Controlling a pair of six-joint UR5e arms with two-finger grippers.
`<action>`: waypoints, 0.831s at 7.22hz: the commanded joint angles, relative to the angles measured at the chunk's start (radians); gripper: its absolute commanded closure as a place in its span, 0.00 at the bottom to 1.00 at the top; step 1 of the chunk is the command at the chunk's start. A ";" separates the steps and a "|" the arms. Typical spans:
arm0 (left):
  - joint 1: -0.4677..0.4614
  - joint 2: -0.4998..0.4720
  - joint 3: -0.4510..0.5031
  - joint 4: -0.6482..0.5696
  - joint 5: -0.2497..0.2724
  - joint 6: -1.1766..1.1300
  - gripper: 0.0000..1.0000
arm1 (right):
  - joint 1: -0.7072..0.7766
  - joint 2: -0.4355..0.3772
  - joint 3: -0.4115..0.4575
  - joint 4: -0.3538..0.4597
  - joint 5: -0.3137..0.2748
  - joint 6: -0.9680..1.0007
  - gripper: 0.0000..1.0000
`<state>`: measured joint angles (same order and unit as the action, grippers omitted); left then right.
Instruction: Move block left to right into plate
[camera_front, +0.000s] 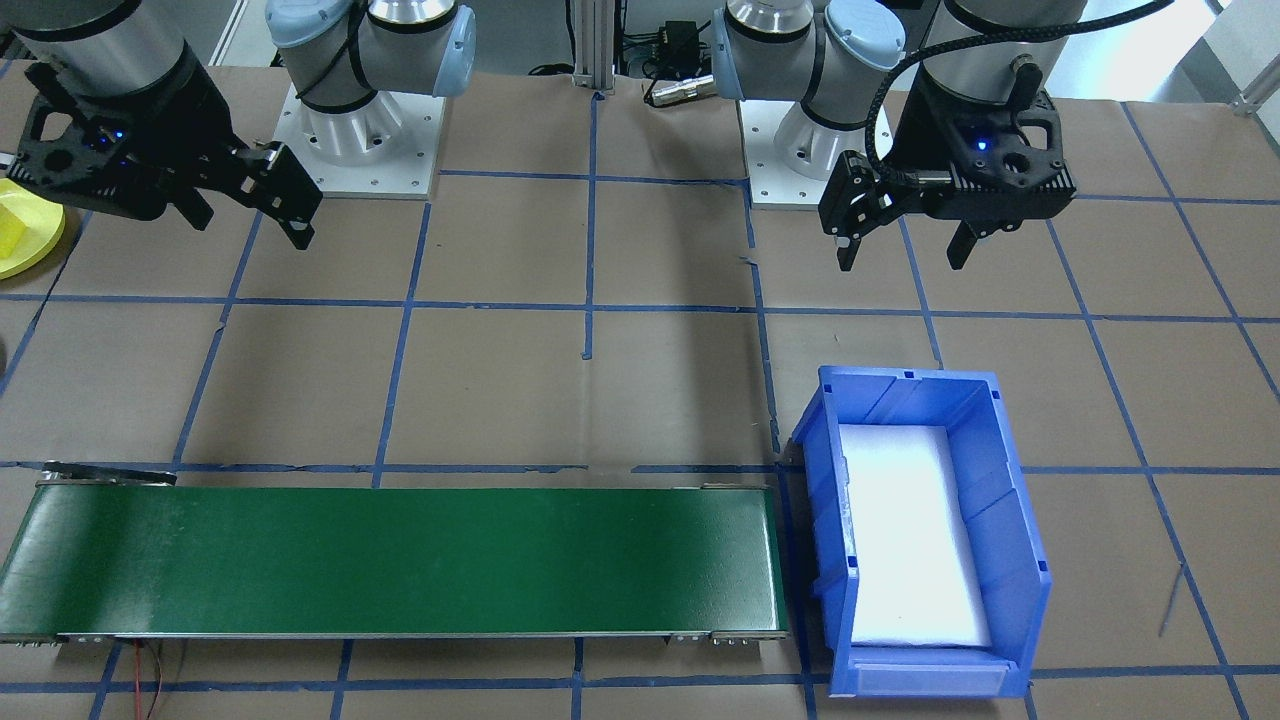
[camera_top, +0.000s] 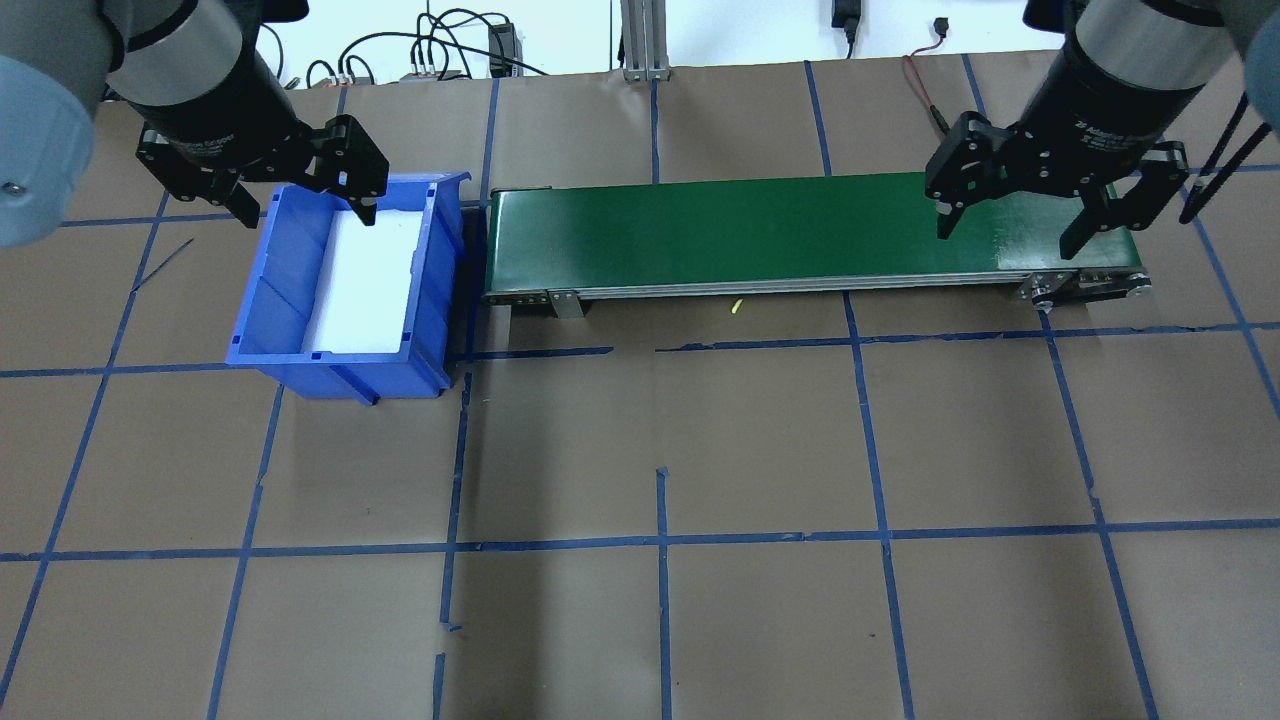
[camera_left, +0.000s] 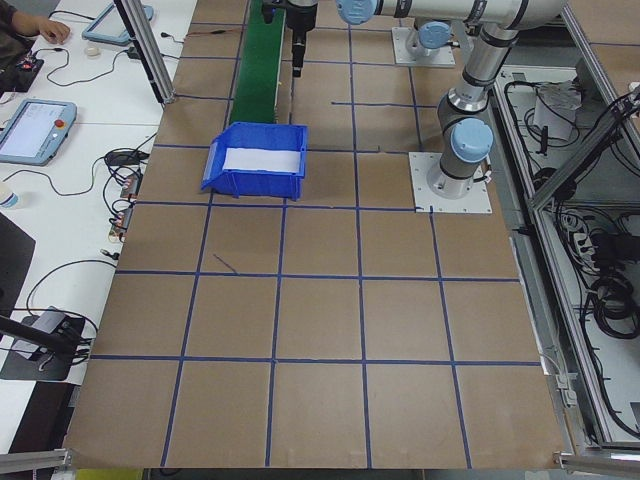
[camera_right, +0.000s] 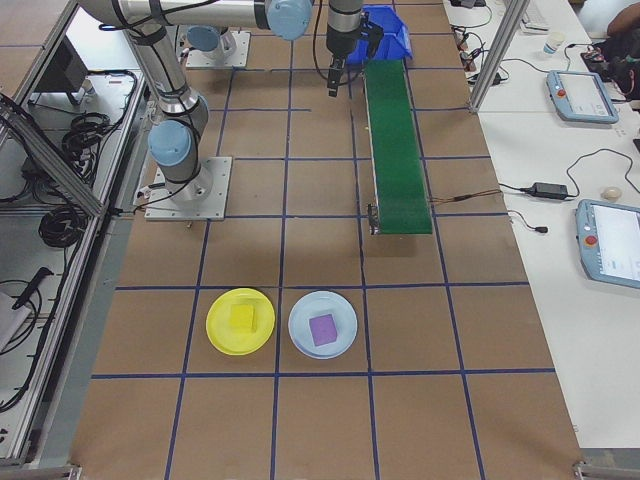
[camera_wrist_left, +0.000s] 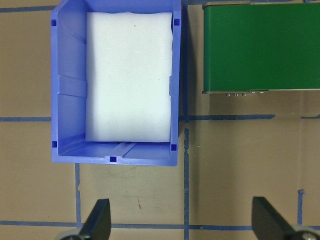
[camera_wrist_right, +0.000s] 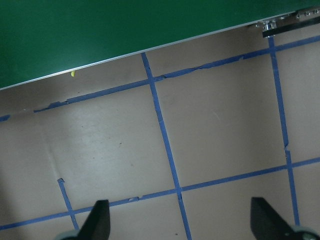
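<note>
The yellow plate (camera_right: 228, 335) lies on the table past the conveyor's right end, and a yellow block (camera_right: 242, 318) rests on it. The front view catches the plate's edge (camera_front: 38, 252) at its left border. My right gripper (camera_top: 1008, 238) hangs open and empty over the table beside the green conveyor (camera_top: 780, 228); its wrist view shows bare paper between the fingers (camera_wrist_right: 98, 220). My left gripper (camera_top: 305, 213) is open and empty above the near edge of the blue bin (camera_top: 275, 290). Between its fingertips (camera_wrist_left: 99, 220) there is only table.
The blue bin (camera_front: 1010, 520) holds only a white foam pad (camera_front: 905, 530). A light-blue plate (camera_right: 340, 345) with a purple block (camera_right: 322, 328) sits beside the yellow one. A small yellow scrap (camera_top: 735, 308) lies in front of the conveyor (camera_front: 400, 560). Operators' desks flank the far side.
</note>
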<state>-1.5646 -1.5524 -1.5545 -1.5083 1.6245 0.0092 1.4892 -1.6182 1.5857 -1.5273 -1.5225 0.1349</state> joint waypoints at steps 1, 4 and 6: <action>0.000 0.000 -0.001 0.000 0.000 0.000 0.00 | 0.006 0.006 0.013 -0.054 0.001 -0.031 0.00; 0.000 0.000 -0.001 -0.001 0.000 0.000 0.00 | 0.003 -0.015 -0.009 -0.059 -0.013 -0.037 0.00; 0.001 0.000 -0.001 0.000 0.000 0.000 0.00 | 0.060 0.000 -0.021 -0.060 -0.030 -0.061 0.00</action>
<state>-1.5644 -1.5524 -1.5555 -1.5084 1.6245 0.0092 1.5128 -1.6242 1.5786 -1.5834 -1.5496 0.0827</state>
